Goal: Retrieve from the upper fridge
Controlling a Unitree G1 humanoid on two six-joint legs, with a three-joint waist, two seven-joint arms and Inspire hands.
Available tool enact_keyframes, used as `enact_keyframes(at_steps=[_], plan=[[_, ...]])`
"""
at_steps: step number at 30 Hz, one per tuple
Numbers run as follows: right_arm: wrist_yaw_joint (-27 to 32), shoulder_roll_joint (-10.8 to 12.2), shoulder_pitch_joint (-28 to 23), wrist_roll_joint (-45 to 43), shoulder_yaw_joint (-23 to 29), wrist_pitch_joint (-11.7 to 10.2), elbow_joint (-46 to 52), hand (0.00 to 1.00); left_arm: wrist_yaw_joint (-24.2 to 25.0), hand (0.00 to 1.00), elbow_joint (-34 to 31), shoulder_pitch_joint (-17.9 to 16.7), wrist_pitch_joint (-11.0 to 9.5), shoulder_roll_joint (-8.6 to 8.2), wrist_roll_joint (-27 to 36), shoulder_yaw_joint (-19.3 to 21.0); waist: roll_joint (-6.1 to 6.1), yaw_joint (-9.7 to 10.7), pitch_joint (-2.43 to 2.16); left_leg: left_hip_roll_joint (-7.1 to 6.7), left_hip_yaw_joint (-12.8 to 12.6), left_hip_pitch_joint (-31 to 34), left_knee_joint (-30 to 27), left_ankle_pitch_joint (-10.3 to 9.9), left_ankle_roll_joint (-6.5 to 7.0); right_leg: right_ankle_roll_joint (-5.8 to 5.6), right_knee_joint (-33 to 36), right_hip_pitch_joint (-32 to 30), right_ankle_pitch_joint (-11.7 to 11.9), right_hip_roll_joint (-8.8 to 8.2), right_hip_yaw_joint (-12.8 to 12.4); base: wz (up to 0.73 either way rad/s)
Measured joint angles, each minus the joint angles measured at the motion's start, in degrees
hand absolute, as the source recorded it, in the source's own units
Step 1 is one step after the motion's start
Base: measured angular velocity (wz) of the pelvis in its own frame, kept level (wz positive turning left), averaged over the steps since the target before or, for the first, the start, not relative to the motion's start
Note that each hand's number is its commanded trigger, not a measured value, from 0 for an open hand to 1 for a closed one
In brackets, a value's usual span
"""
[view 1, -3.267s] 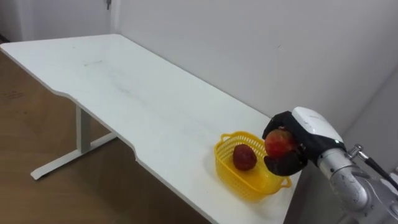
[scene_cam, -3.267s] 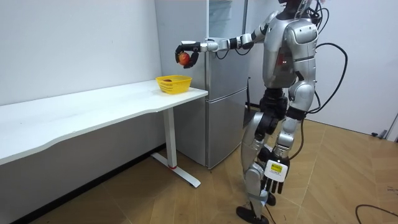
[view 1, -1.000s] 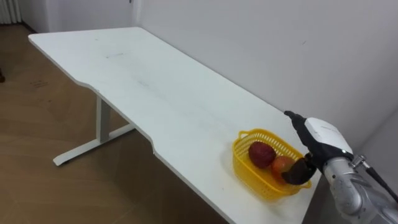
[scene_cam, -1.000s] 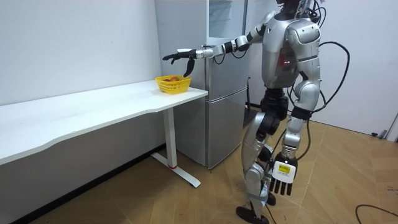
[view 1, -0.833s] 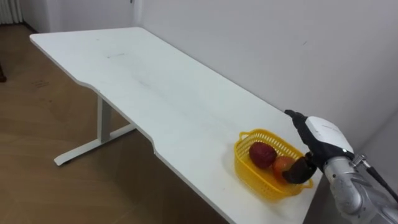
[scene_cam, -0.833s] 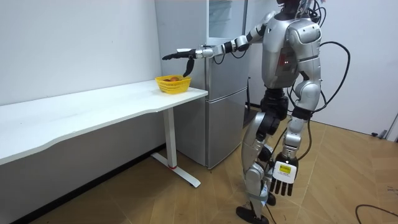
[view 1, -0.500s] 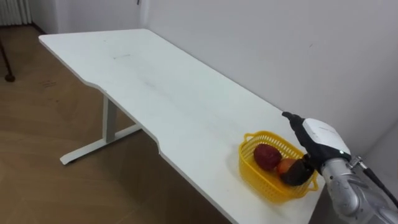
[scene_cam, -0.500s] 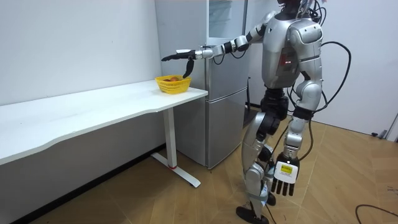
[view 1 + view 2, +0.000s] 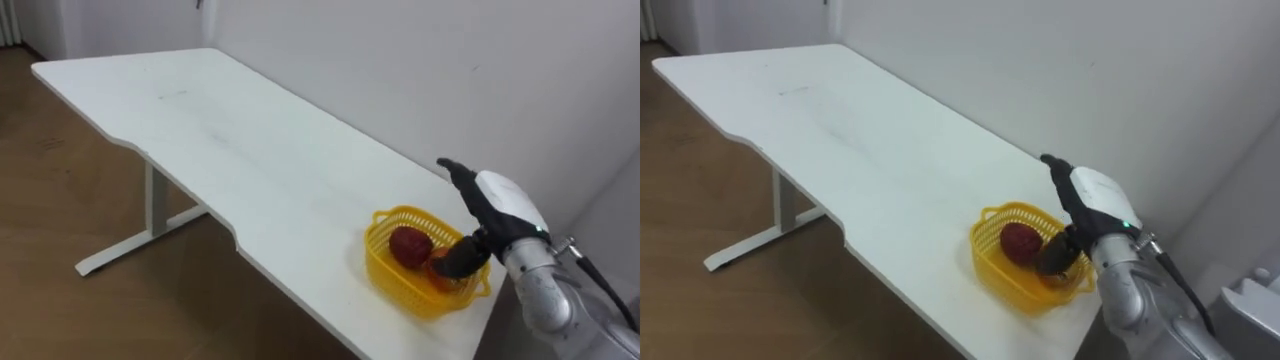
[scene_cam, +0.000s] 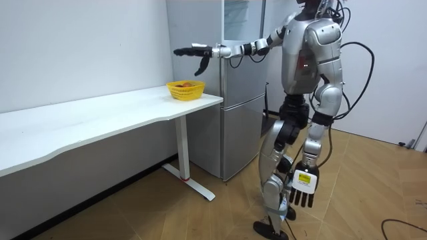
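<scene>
On my feed the right hand (image 9: 497, 205) hangs over the yellow basket (image 9: 398, 288), released and holding nothing: its fingers (image 9: 455, 176) stretch out straight towards the wall, and the thumb (image 9: 462, 257) points down just inside the basket's rim on my near right. The basket sits at the near end of the white table (image 9: 250, 150), close to its corner and close to the wall.

Two fruits lie in the basket. The dark red fruit (image 9: 408, 245) rests on the left side of it, in full sight. The orange-red fruit (image 9: 438, 272) lies just beside it on the right, partly behind the thumb; I cannot tell whether the thumb touches it. Neither fruit is in a hand.

From the room view I see the robot standing upright on the wooden floor in front of the grey fridge (image 10: 240, 100), a little off from the table's end. Its right arm reaches out level towards the room view's left, so that the right hand (image 10: 193, 52) is above the basket (image 10: 186, 89) with a clear gap between them. The left arm hangs down along the body, and the left hand (image 10: 303, 189) is beside the thigh, fingers loose and pointing to the floor, with nothing in it
</scene>
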State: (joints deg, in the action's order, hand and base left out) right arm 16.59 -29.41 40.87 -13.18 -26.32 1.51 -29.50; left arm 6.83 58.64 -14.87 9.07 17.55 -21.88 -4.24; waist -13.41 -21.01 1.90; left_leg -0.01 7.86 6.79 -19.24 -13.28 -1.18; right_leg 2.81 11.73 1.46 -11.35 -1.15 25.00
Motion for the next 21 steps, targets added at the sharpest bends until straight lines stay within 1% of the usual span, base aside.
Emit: enact_keyframes(at_steps=[1, 2, 3, 4, 5, 6, 7, 8, 9, 10, 11, 12, 13, 14, 15, 16, 17, 18, 19, 20, 21], plan=[[0.36, 0.04, -0.16, 0.31, 0.38, -0.25, 1.17, 0.00, -0.08, 0.00, -0.11, -0.50, -0.25, -0.27, 0.01, -0.01, 0.82, 0.35, -0.03, 0.00, -0.24, -0.74, 0.33, 0.00, 0.01, 0.00, -0.08, 0.48, 0.00, 0.14, -0.45, -0.08], [0.46, 0.04, -0.61, 0.46, 0.70, -0.35, 2.20, 0.00, -0.08, 0.00, -0.11, -0.72, -0.40, -0.30, 0.01, 0.00, 1.13, 0.44, -0.20, 0.02, -0.38, -1.13, 0.63, 0.01, 0.02, -0.01, -0.10, 0.65, 0.00, 0.16, -0.64, -0.16], [0.83, 0.09, -1.91, 0.23, 1.33, -0.45, 4.78, 0.00, -0.01, 0.00, -0.11, -1.12, -0.44, -0.30, -0.10, 0.00, 1.70, 0.56, -0.55, 0.16, -0.82, -1.69, 0.93, 0.01, 0.01, 0.00, -0.11, 0.95, 0.00, 0.15, -1.05, -0.16], [1.00, 0.39, -3.66, -0.53, 2.43, -0.76, 8.05, 0.00, 0.07, 0.00, -0.11, -1.42, -0.43, -0.38, -0.11, 0.11, 2.24, 0.99, -0.63, 0.30, -1.24, -2.49, 1.21, 0.01, 0.01, -0.02, -0.14, 1.54, -0.01, 0.11, -1.19, -0.17], [1.10, 0.72, -4.66, -0.62, 3.06, -0.98, 9.67, 0.00, 0.06, 0.00, -0.09, -1.60, -0.43, -0.43, -0.10, 0.17, 2.48, 1.16, -0.82, 0.35, -1.42, -2.72, 1.51, 0.01, 0.01, -0.02, -0.14, 1.75, -0.01, 0.10, -1.30, -0.14], [1.33, 1.22, -6.37, -0.63, 3.68, -1.03, 13.16, 0.00, -0.03, 0.00, -0.04, -1.94, -0.45, -0.72, -0.11, 0.34, 2.99, 1.94, -1.20, 0.45, -1.76, -3.51, 1.88, 0.02, 0.01, -0.02, -0.12, 1.96, -0.01, 0.10, -1.68, -0.20], [1.43, 1.44, -8.06, -0.66, 4.60, -1.43, 16.95, 0.00, -0.13, 0.00, -0.13, -2.24, -0.62, -1.43, -0.15, 1.44, 3.51, 2.38, -1.30, 0.59, -2.38, -4.07, 2.10, 0.01, 0.01, -0.03, -0.18, 2.26, -0.01, 0.12, -2.25, -0.22], [1.45, 1.45, -9.00, -0.71, 5.28, -1.70, 18.82, 0.00, -0.24, 0.00, -0.24, -2.37, -0.76, -1.84, -0.19, 2.01, 3.72, 2.51, -1.27, 0.63, -2.66, -4.41, 2.20, 0.01, 0.02, -0.03, -0.20, 2.46, -0.01, 0.12, -2.49, -0.24], [1.57, 1.45, -10.56, -0.60, 6.30, -2.06, 21.94, 0.00, -0.49, 0.00, -0.83, -3.05, -0.96, -2.60, -0.22, 3.02, 4.15, 3.21, -1.54, 0.68, -3.16, -4.70, 2.56, 0.01, 0.03, -0.04, -0.21, 2.59, -0.02, 0.10, -2.98, -0.18], [1.60, 1.56, -11.74, -0.12, 7.74, -2.77, 24.69, 0.00, -0.56, 0.00, -1.31, -3.44, -1.23, -3.10, -0.20, 3.55, 4.49, 3.88, -1.50, 0.70, -3.44, -5.24, 2.67, 0.00, 0.03, -0.04, -0.19, 2.82, -0.02, 0.08, -3.22, -0.24], [1.68, 1.86, -13.00, -0.21, 9.36, -2.87, 27.62, 0.00, -0.55, 0.00, -1.31, -3.59, -1.78, -3.29, -0.18, 3.94, 4.79, 4.34, -1.45, 0.83, -4.03, -5.47, 2.86, 0.00, 0.04, -0.04, -0.19, 2.88, -0.02, 0.19, -4.06, -0.20], [1.72, 2.11, -13.57, -0.23, 10.23, -2.87, 29.48, 0.00, -0.56, 0.00, -1.35, -3.67, -2.04, -3.32, -0.12, 4.09, 4.85, 4.73, -1.47, 0.89, -4.23, -5.54, 2.84, -0.01, 0.05, -0.04, -0.19, 2.87, -0.02, 0.25, -4.41, -0.23], [1.81, 2.20, -14.27, -0.23, 11.27, -3.23, 32.80, 0.00, -0.55, 0.00, -1.36, -3.74, -2.16, -3.36, 0.03, 4.04, 5.03, 5.84, -1.47, 0.99, -4.72, -5.99, 2.92, -0.02, 0.06, -0.04, -0.16, 2.82, -0.02, 0.28, -4.91, -0.19], [1.82, 2.21, -14.55, -0.21, 11.80, -3.71, 34.26, 0.00, -0.55, 0.00, -1.36, -3.75, -2.18, -3.44, 0.06, 4.04, 5.14, 6.32, -1.44, 1.05, -5.07, -6.36, 3.11, -0.02, 0.06, -0.03, -0.12, 2.84, -0.02, 0.31, -5.32, -0.31], [2.07, 2.20, -15.05, -0.22, 12.30, -4.70, 36.60, 0.00, -0.55, 0.00, -1.23, -3.92, -2.37, -3.51, 0.05, 4.05, 5.44, 6.73, -1.55, 1.19, -6.07, -7.10, 3.73, 0.00, 0.06, -0.01, -0.05, 2.85, 0.00, 0.38, -6.33, -0.38], [2.15, 2.31, -15.62, -0.41, 12.87, -5.76, 38.37, 0.00, -0.54, 0.00, -1.23, -3.96, -2.78, -3.62, -0.05, 4.17, 5.83, 7.23, -1.36, 1.27, -6.70, -7.84, 3.95, -0.01, 0.08, 0.01, -0.06, 3.44, 0.01, 0.45, -7.01, -0.37], [2.15, 2.83, -17.10, -0.84, 13.97, -6.33, 40.72, 0.00, -0.55, 0.00, -1.27, -3.90, -3.31, -3.67, -0.11, 4.20, 6.14, 8.27, -1.38, 1.25, -6.99, -8.51, 4.25, -0.05, 0.14, -0.03, -0.12, 3.90, -0.02, 0.45, -7.38, -0.21], [2.21, 3.25, -18.20, -0.92, 14.70, -6.77, 42.05, 0.00, -0.58, 0.00, -1.30, -3.80, -3.60, -3.73, -0.11, 4.25, 6.25, 8.60, -1.41, 1.20, -7.06, -8.88, 4.47, -0.05, 0.14, -0.10, -0.19, 4.16, -0.06, 0.44, -7.50, -0.11], [2.27, 3.99, -20.25, -0.84, 15.70, -7.84, 44.26, 0.00, -0.86, 0.00, -1.22, -3.82, -4.46, -4.01, -0.10, 4.63, 6.57, 9.49, -1.42, 1.17, -7.39, -9.77, 5.00, -0.05, 0.15, -0.23, -0.20, 4.68, -0.14, 0.42, -7.84, -0.14], [2.27, 4.53, -22.30, -0.68, 16.64, -8.99, 45.85, 0.00, -1.39, 0.00, -1.18, -3.89, -4.81, -4.45, 0.03, 5.18, 6.99, 10.04, -1.51, 1.17, -7.85, -10.76, 5.60, -0.04, 0.18, -0.29, -0.31, 5.22, -0.18, 0.42, -8.39, -0.17], [2.30, 4.78, -23.19, -0.67, 17.02, -9.41, 46.45, 0.00, -1.70, 0.00, -1.20, -3.98, -4.97, -4.62, 0.08, 5.18, 7.20, 10.52, -1.55, 1.17, -8.01, -11.14, 5.70, -0.04, 0.19, -0.30, -0.46, 5.54, -0.18, 0.43, -8.56, -0.15]])
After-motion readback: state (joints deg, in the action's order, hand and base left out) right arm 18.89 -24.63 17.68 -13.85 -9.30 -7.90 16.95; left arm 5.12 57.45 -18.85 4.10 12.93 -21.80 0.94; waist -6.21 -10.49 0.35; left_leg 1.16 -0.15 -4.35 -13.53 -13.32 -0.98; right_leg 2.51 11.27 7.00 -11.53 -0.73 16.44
